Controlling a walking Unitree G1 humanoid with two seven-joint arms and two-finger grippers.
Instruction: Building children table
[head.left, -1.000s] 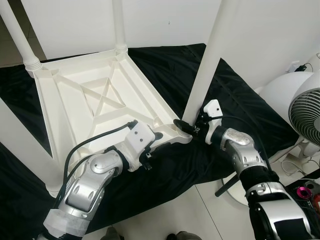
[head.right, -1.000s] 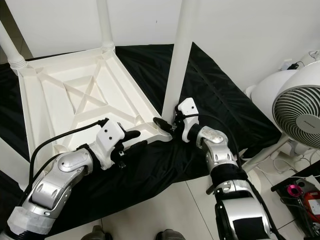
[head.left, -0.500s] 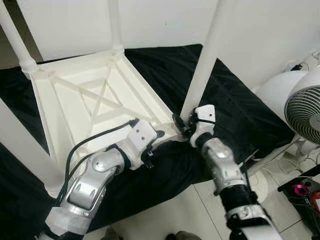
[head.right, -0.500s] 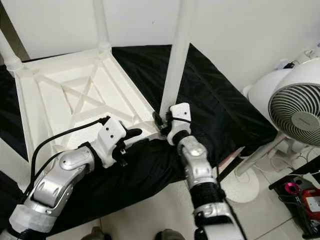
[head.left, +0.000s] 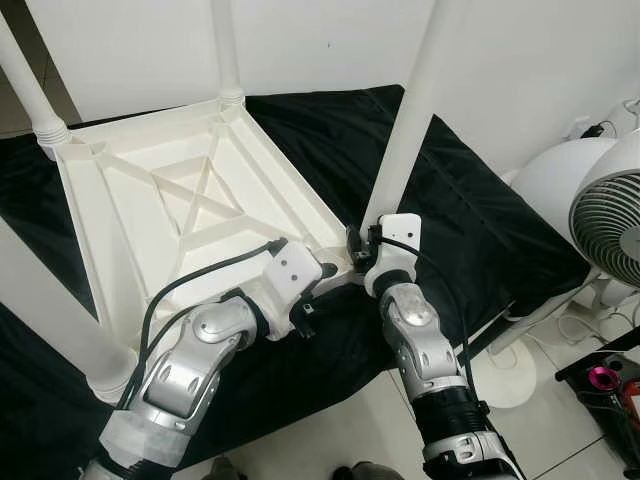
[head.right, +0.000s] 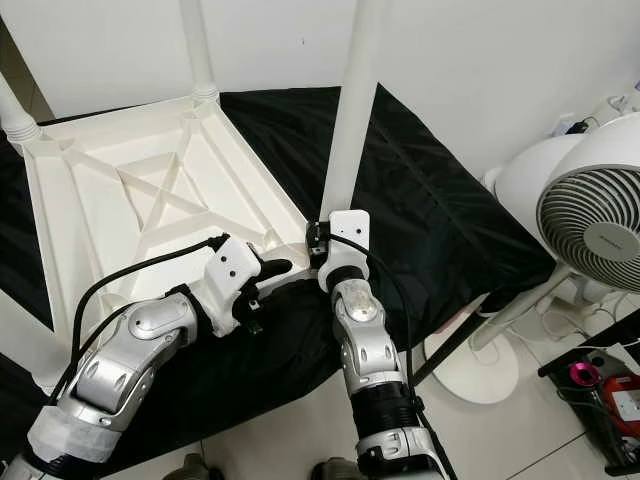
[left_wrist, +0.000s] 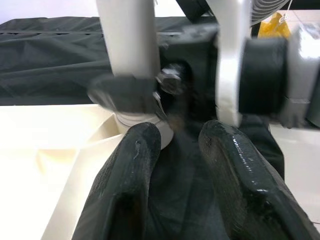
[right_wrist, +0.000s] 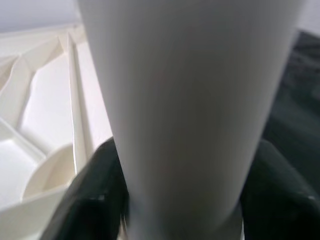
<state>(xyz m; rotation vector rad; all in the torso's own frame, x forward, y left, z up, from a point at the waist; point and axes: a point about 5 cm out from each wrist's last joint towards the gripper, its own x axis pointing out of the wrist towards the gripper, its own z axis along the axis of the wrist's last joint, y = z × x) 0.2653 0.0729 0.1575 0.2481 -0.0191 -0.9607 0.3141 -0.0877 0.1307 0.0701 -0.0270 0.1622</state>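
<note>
A white plastic children's table (head.left: 190, 215) lies upside down on a black cloth (head.left: 470, 215) over a raised workbench, with its ribbed underside facing up and its legs pointing upward. No brand or writing can be read on the table; the fan (head.right: 590, 215) at the right has a small label on its hub, but it is too small to read.

The right gripper (head.left: 362, 245) is at the near right corner of the table, at the base of the table leg (head.left: 415, 100) that stands there. In the right wrist view the leg (right_wrist: 190, 100) sits between the two black fingers (right_wrist: 97, 195), one on each side and touching it, so the gripper is clamped around the leg. The left gripper (head.right: 275, 270) rests at the table edge just beside that same corner. In the left wrist view its fingers (left_wrist: 125, 190) are slightly apart and hold nothing between them.

Compared with one second ago, the right forearm has swung inward: it pointed out to the right then, and now it stands almost straight below the leg. The left arm has stayed in nearly the same place.
</note>
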